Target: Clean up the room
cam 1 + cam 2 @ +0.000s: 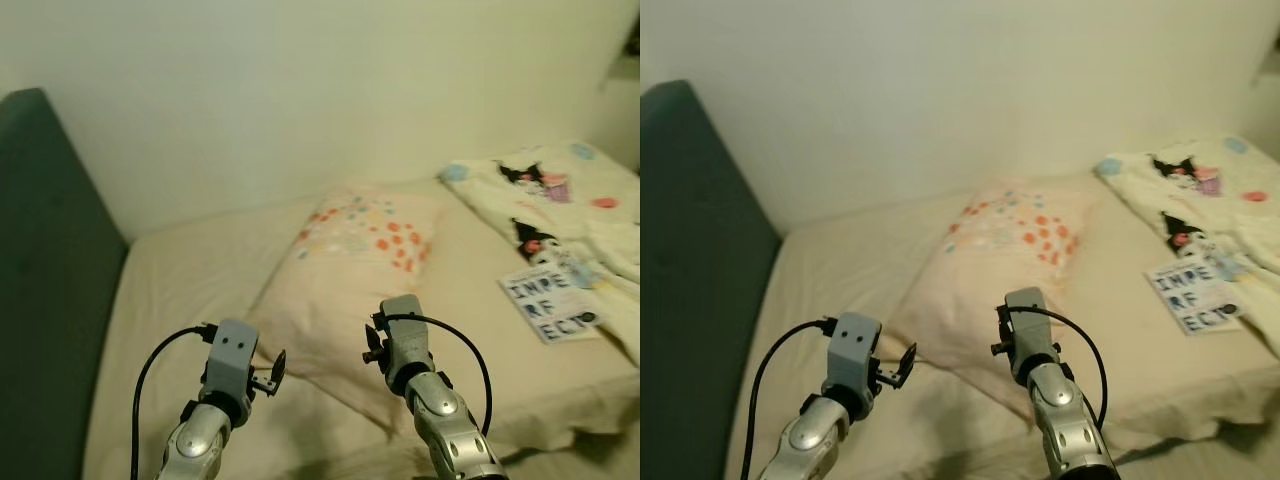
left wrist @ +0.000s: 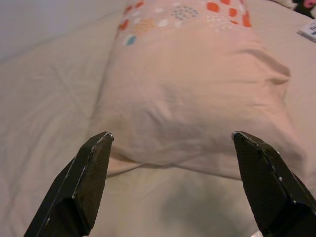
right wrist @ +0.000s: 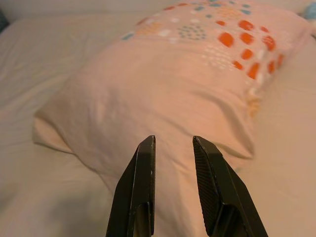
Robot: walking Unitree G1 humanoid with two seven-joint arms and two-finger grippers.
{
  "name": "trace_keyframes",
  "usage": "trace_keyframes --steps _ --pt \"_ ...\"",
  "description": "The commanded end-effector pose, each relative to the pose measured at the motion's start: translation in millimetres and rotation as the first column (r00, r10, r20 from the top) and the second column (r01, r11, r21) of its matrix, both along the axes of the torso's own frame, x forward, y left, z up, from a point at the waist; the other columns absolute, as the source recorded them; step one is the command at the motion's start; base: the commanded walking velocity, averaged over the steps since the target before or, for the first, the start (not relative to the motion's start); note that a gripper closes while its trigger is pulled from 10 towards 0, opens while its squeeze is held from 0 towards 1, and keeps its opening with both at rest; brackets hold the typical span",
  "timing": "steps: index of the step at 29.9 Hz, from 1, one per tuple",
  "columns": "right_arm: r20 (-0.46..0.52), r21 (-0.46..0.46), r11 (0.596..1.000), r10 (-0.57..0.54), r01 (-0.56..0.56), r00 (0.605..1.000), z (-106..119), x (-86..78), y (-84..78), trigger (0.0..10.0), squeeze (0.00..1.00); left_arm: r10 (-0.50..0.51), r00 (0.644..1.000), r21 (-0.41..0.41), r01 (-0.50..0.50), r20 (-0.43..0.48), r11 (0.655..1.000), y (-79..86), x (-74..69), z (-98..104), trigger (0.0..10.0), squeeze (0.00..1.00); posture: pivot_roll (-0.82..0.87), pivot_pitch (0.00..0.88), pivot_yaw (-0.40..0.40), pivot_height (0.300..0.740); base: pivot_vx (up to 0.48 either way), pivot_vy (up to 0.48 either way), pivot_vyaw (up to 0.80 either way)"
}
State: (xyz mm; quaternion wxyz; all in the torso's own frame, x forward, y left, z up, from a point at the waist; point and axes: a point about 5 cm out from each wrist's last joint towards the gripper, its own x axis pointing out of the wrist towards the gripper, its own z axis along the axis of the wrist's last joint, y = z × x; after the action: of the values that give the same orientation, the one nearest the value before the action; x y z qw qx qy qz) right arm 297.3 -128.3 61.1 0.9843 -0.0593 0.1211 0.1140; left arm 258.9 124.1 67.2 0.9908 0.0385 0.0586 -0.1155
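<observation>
A peach pillow [image 1: 350, 270] with orange and blue dots at its far end lies on the beige bed [image 1: 190, 290]. Both silver arms reach over the bed's near side. My left gripper [image 2: 173, 134] is wide open, level with the pillow's near left corner and just short of it, holding nothing. My right gripper [image 3: 173, 139] hovers over the pillow's near edge. Its fingers [image 3: 143, 168] stand close together with a narrow gap and nothing between them.
A white blanket [image 1: 570, 200] with cartoon prints is bunched at the right of the bed. A black-and-white lettered book [image 1: 550, 305] lies beside it. A dark teal headboard [image 1: 45, 280] rises on the left, and a pale wall runs behind the bed.
</observation>
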Motion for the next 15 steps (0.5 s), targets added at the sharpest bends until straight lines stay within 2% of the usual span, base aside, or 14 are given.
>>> trace_keyframes --steps 1,5,7,15 --pt "-0.012 0.028 1.000 0.010 -0.010 1.000 -2.7 -2.0 5.1 10.0 0.00 0.022 0.999 0.011 -0.021 -0.031 1.000 5.8 -2.5 -6.3 10.0 0.00 -0.05 0.079 0.009 0.740 0.000 0.000 0.00" --pt "-0.014 0.032 0.999 0.008 -0.007 1.000 -2.7 -1.8 4.6 10.0 0.00 0.022 0.999 0.016 -0.021 -0.034 1.000 5.7 -2.5 -6.8 10.0 0.00 -0.05 0.080 0.008 0.740 0.000 0.000 0.00" --pt "-0.019 0.052 0.999 -0.013 0.014 1.000 -3.1 -0.7 2.5 10.0 0.00 0.016 0.999 0.030 -0.016 -0.028 0.999 5.0 -1.9 -6.4 10.0 0.00 -0.05 0.080 0.008 0.725 0.000 0.000 0.00" --pt "-0.016 0.036 0.999 -0.018 0.018 1.000 -1.6 1.0 0.1 10.0 0.00 0.007 1.000 0.028 -0.006 -0.018 1.000 4.9 -0.3 -5.3 10.0 0.00 -0.06 0.079 0.011 0.690 0.000 0.000 0.00"
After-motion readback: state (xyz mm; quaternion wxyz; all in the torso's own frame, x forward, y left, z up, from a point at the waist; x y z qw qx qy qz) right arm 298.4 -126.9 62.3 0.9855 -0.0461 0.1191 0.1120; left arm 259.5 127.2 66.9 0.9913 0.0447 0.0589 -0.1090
